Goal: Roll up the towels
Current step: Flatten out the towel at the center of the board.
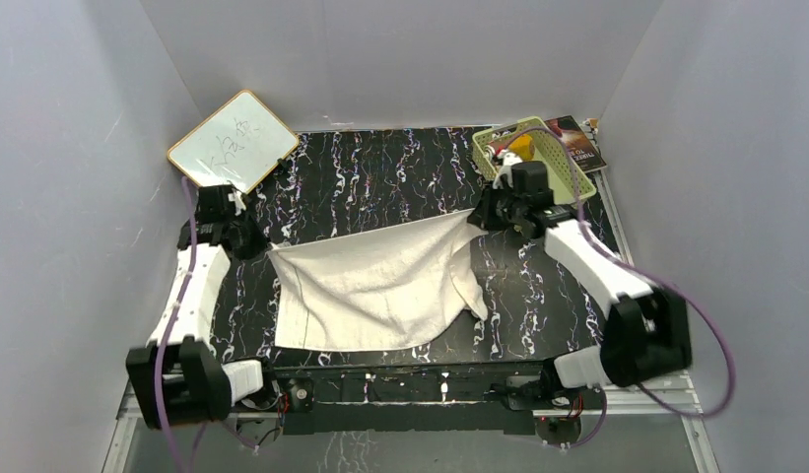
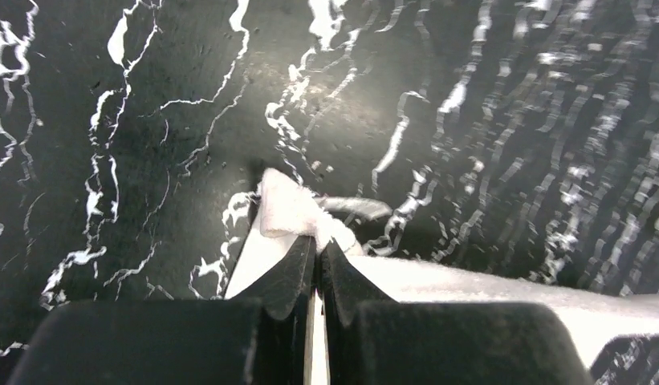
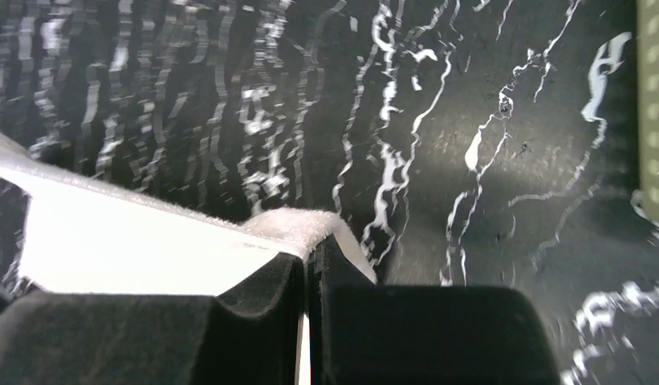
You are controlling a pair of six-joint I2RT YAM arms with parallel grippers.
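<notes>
Pinching one far corner each, the left gripper (image 1: 254, 244) and right gripper (image 1: 482, 219) hold the cream towel (image 1: 380, 286) stretched between them across the black marbled table (image 1: 380, 168). Both wrist views show the fingers pressed together with a nub of terry cloth squeezed between the tips. The far edge runs taut from one grip to the other, and the rest of the cloth lies toward the arm bases, mostly flat. A loose fold droops along the right side. Holding the two corners apart like this looks meant to pull out slack and square the cloth, so that a roll could start from a straight edge. By that reading the rolling itself has not begun, since no turn of cloth shows anywhere. The far edge seems well raised off the table, about equally at both corners, though the overhead view is too coarse to be sure. Counted up: one towel in view and two grippers, both gripping it. Off to the sides are one green basket (image 1: 518, 125) at the far right, one whiteboard (image 1: 233, 143) at the far left, and one booklet (image 1: 580, 141) behind the basket.
</notes>
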